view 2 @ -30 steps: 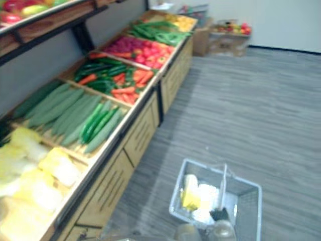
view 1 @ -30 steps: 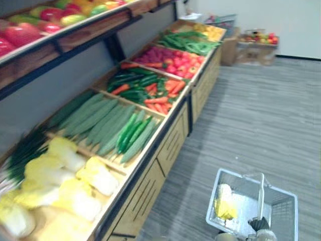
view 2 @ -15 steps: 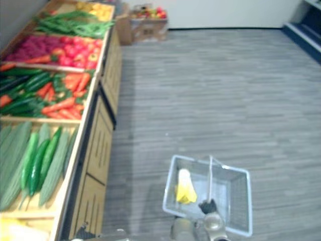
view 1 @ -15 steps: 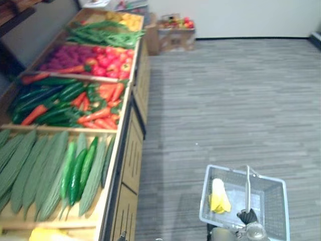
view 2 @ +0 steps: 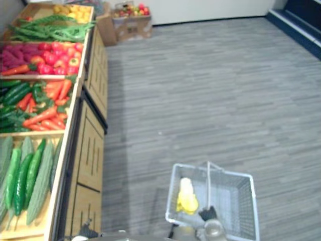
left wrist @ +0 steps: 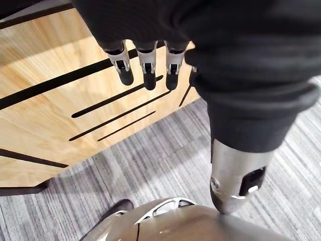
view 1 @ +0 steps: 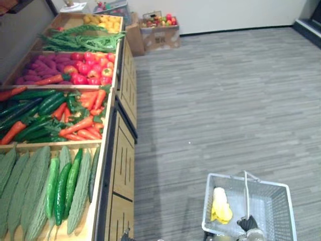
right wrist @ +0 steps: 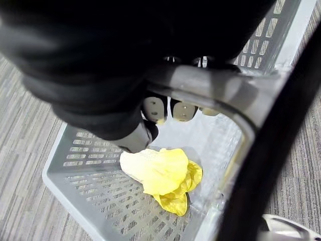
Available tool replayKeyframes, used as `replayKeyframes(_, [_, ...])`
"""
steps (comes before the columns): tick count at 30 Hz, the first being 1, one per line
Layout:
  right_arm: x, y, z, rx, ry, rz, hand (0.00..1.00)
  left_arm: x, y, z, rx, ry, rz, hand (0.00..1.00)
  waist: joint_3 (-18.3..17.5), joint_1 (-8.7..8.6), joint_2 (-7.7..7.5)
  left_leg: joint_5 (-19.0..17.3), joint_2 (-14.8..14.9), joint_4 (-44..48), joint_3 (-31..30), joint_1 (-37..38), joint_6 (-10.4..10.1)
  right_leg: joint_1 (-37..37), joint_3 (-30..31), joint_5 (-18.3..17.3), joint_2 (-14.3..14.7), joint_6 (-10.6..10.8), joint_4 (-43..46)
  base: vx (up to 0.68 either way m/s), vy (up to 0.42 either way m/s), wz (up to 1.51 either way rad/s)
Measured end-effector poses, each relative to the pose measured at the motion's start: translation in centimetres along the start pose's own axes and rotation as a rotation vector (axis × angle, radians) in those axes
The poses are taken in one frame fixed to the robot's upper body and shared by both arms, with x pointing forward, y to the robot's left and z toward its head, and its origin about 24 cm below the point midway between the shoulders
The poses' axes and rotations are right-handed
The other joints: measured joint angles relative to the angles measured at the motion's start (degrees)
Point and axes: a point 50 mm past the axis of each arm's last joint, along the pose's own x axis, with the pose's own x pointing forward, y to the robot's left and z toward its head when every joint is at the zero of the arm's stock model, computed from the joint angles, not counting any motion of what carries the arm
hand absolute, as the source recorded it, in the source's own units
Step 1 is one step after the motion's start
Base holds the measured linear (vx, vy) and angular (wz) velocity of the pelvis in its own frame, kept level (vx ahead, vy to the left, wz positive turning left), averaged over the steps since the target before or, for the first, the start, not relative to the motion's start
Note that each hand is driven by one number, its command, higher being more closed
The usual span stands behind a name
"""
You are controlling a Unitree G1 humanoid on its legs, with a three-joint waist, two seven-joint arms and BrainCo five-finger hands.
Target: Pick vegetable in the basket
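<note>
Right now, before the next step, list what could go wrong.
1. The cabbage lies to one side of the basket, off the handle that the right hand grips. The lopsided load may tilt or swing the basket.
2. The left hand hangs open close to the stand. A turn or step towards it could knock the hand against the wood.
</note>
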Motion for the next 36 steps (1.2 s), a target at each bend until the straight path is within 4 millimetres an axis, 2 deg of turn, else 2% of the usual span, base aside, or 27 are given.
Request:
replayKeyframes(4, [0.0,-0.1,-0.5,0.016,0.021,-0.006,1.00,0.1,0.3,0.4,-0.014,-0.014,0.017,0.00,0.6,0.71,-0.04,0.7,1.6,10.4,-1.1,-3.7,-1.1,2.0,-1.4,-1.8,-0.4,-0.6,0.5,0.02,-0.019,0.22])
replayKeyframes(6, [-0.1,-0.2,-0.6,0.028,0.028,-0.010,1.00,0.2,0.7,0.5,-0.044,-0.014,0.033,0.00,2.1,0.92,-0.96,5.5,2.7,22.4,-2.4,-8.5,-2.7,4.1,-1.6,-4.1,-1.5,-0.6,1.7,0.01,0.016,0.09])
replayKeyframes(7, [-0.1,-0.3,-0.8,0.029,0.032,-0.014,1.00,0.1,0.8,0.3,-0.049,-0.009,0.038,0.00,2.3,1.18,-1.29,6.4,2.6,25.9,-2.9,-10.0,-2.1,4.8,-1.4,-5.1,-2.6,-0.3,2.2,0.03,0.057,0.05])
replayKeyframes(8, [0.0,-0.5,-0.8,0.032,0.033,-0.019,1.00,0.0,0.5,0.0,-0.052,-0.001,0.032,0.00,2.3,0.98,-1.22,1.9,1.6,26.1,-3.9,-11.5,-1.6,5.3,-1.3,-5.6,-3.7,0.1,2.6,0.06,0.080,0.03])
replayKeyframes(9, [0.0,-1.0,-0.9,0.042,0.038,-0.034,1.00,0.0,0.5,-0.1,-0.061,0.004,0.031,0.00,2.4,1.06,-1.30,-0.7,1.4,24.5,-4.0,-13.7,-1.7,5.4,-1.3,-5.7,-4.5,0.2,2.2,0.09,0.088,0.01])
replayKeyframes(11, [0.1,-1.1,-0.9,0.049,0.042,-0.039,1.00,-0.1,0.4,-0.4,-0.070,0.015,0.030,0.00,2.4,1.28,-1.39,-1.2,1.5,18.4,-4.0,-15.6,-1.8,5.3,-1.1,-5.9,-5.4,0.8,2.1,0.08,0.105,-0.05])
replayKeyframes(14, [0.1,-1.3,-0.8,0.049,0.036,-0.048,1.00,-0.4,-0.1,-1.2,-0.092,0.043,0.018,0.00,2.5,1.25,-1.03,2.3,2.3,1.4,-5.7,-16.1,-2.5,6.5,-0.9,-6.7,-6.4,3.1,2.0,0.14,0.238,-0.06])
replayKeyframes(15, [0.1,-1.4,-0.7,0.050,0.031,-0.058,1.00,-0.5,-0.3,-1.3,-0.102,0.049,0.016,0.00,2.8,1.26,-0.39,4.3,2.9,-4.0,-7.2,-16.1,-3.4,7.1,-0.8,-6.7,-6.4,4.3,1.7,0.28,0.422,-0.15])
replayKeyframes(16, [0.2,-1.7,-0.4,0.045,0.020,-0.073,1.00,-0.6,-0.6,-1.5,-0.128,0.060,-0.006,0.00,3.2,1.56,0.15,7.4,3.5,-4.0,-7.1,-16.5,-3.6,8.2,-0.1,-7.0,-6.6,6.1,1.0,0.31,0.442,-0.23])
replayKeyframes(17, [0.1,-1.3,-0.3,0.048,0.018,-0.065,1.00,-0.6,-0.6,-1.5,-0.156,0.063,-0.040,0.00,2.9,2.13,0.24,7.9,3.2,-3.0,-6.8,-16.7,-3.1,8.6,0.6,-7.0,-6.9,6.7,0.5,0.28,0.369,-0.32])
replayKeyframes(18, [0.1,-0.4,0.0,0.053,0.012,-0.044,1.00,-0.5,-0.5,-1.4,-0.168,0.053,-0.079,0.00,2.8,3.11,-0.86,7.2,2.5,-1.5,-6.6,-17.1,-2.3,8.8,1.2,-6.7,-7.7,7.2,0.1,0.32,0.271,-0.23])
replayKeyframes(19, [0.0,0.6,0.7,0.062,-0.005,-0.017,1.00,-0.3,0.2,-1.5,-0.159,0.038,-0.092,0.00,2.6,3.63,-2.93,4.8,1.7,1.3,-6.6,-18.0,-1.3,8.6,1.5,-6.4,-8.7,8.1,0.6,0.31,0.228,-0.10])
replayKeyframes(21, [0.0,1.2,1.0,0.066,-0.008,-0.002,1.00,-0.1,0.8,-1.5,-0.155,0.030,-0.100,0.00,2.3,4.16,-4.50,1.5,0.5,4.1,-6.6,-18.1,-1.0,8.5,1.8,-7.2,-10.2,10.6,3.2,0.31,0.195,0.01])
replayKeyframes(22, [0.0,1.1,1.2,0.067,-0.015,-0.001,1.00,-0.1,0.7,-1.5,-0.165,0.043,-0.107,0.00,2.2,4.23,-4.26,0.4,0.3,3.3,-6.5,-15.9,-0.7,6.9,3.5,-7.9,-11.2,11.3,9.0,0.31,0.183,-0.14])
replayKeyframes(23, [0.1,1.1,1.4,0.067,-0.024,-0.002,1.00,-0.1,0.6,-1.7,-0.167,0.055,-0.111,0.00,2.2,4.15,-4.07,0.5,0.3,2.1,-6.5,-14.7,-0.7,4.9,4.3,-8.3,-11.7,11.2,13.8,0.36,0.211,-0.35])
replayKeyframes(24, [0.2,1.0,2.0,0.066,-0.049,-0.007,1.00,-0.1,0.6,-1.9,-0.162,0.068,-0.109,0.00,2.0,4.09,-4.22,1.1,0.3,-0.1,-5.5,-11.9,0.1,-0.9,5.6,-8.7,-13.3,10.3,26.5,0.23,0.123,-0.34])
replayKeyframes(25, [0.2,0.9,2.4,0.070,-0.065,-0.013,1.00,-0.2,0.7,-2.2,-0.152,0.070,-0.110,0.00,2.0,3.96,-4.53,1.1,0.0,-1.0,-5.1,-10.7,0.1,-3.9,5.8,-8.1,-14.8,9.4,33.2,0.31,0.125,-0.23])
replayKeyframes(26, [0.4,0.3,3.1,0.070,-0.095,-0.029,1.00,-0.1,1.0,-2.2,-0.117,0.052,-0.116,0.00,2.0,3.36,-5.13,0.9,-0.9,-2.3,-5.2,-7.8,0.6,-8.8,5.9,-4.2,-18.1,5.2,44.9,0.27,0.062,0.09])
replayKeyframes(27, [0.4,0.1,3.2,0.070,-0.098,-0.034,1.00,-0.2,0.7,-2.1,-0.087,0.046,-0.124,0.00,2.2,2.76,-4.66,0.9,-1.2,-3.5,-5.6,-5.3,0.8,-10.4,6.5,0.8,-19.7,4.9,50.8,0.38,0.014,0.29])
replayKeyframes(28, [0.4,0.1,3.2,0.074,-0.099,-0.034,1.00,-0.3,0.7,-2.2,-0.057,0.044,-0.099,0.00,2.3,2.10,-4.50,0.9,-0.6,-4.9,-6.3,-2.8,0.8,-11.5,7.2,3.0,-20.3,5.4,56.0,0.42,-0.079,0.41])
replayKeyframes(29, [0.4,0.1,3.4,0.078,-0.110,-0.033,1.00,-0.2,0.8,-1.7,-0.051,0.040,-0.042,0.00,2.6,1.08,-4.23,0.9,-0.1,-5.7,-7.4,-0.5,0.8,-14.3,7.0,-2.2,-20.7,3.9,63.1,0.50,-0.162,0.35])
replayKeyframes(30, [0.5,-0.2,4.2,0.086,-0.150,-0.049,1.00,-0.1,0.7,-1.2,-0.055,0.031,-0.020,0.00,3.2,0.64,-3.05,0.9,0.7,-5.9,-8.3,0.8,0.8,-16.5,6.1,-7.7,-19.6,3.2,66.5,0.47,-0.230,0.20])
replayKeyframes(31, [0.6,-1.2,5.7,0.090,-0.218,-0.076,1.00,0.0,0.4,-0.1,-0.073,0.008,-0.006,0.00,4.4,0.07,-0.93,0.8,2.8,-5.6,-8.5,2.8,0.7,-19.2,4.3,-13.4,-16.6,2.8,64.7,0.36,-0.222,0.05])
replayKeyframes(32, [0.6,-1.3,5.8,0.091,-0.223,-0.078,1.00,0.0,0.3,0.0,-0.075,0.006,-0.005,0.00,4.4,0.02,-0.82,0.8,3.0,-5.3,-8.5,2.9,0.7,-19.5,4.0,-13.8,-16.1,2.7,62.8,0.35,-0.259,0.14])
replayKeyframes(33, [0.5,-1.2,5.8,0.094,-0.227,-0.078,1.00,0.0,0.5,0.1,-0.073,-0.003,0.007,0.00,4.4,-0.58,-1.76,0.6,3.0,-3.3,-8.5,3.1,0.4,-18.7,3.8,-13.3,-14.6,2.8,49.5,0.47,-0.375,0.52])
replayKeyframes(34, [0.2,-0.6,4.7,0.124,-0.191,-0.071,1.00,0.2,1.4,-0.2,-0.060,0.004,0.031,0.00,4.5,-1.14,-4.12,-2.0,1.5,-1.9,-8.8,3.6,-3.1,-13.6,4.0,-11.1,-13.7,2.1,31.6,0.41,-0.325,0.49])
replayKeyframes(36, [0.6,-1.7,4.5,0.153,-0.165,-0.108,1.00,-0.1,-0.1,0.3,-0.078,0.005,-0.002,0.00,4.3,-0.65,-0.58,-2.8,2.2,-3.7,-8.6,3.3,-3.9,-13.2,4.4,-10.1,-11.2,1.4,31.8,0.25,-0.153,0.14])
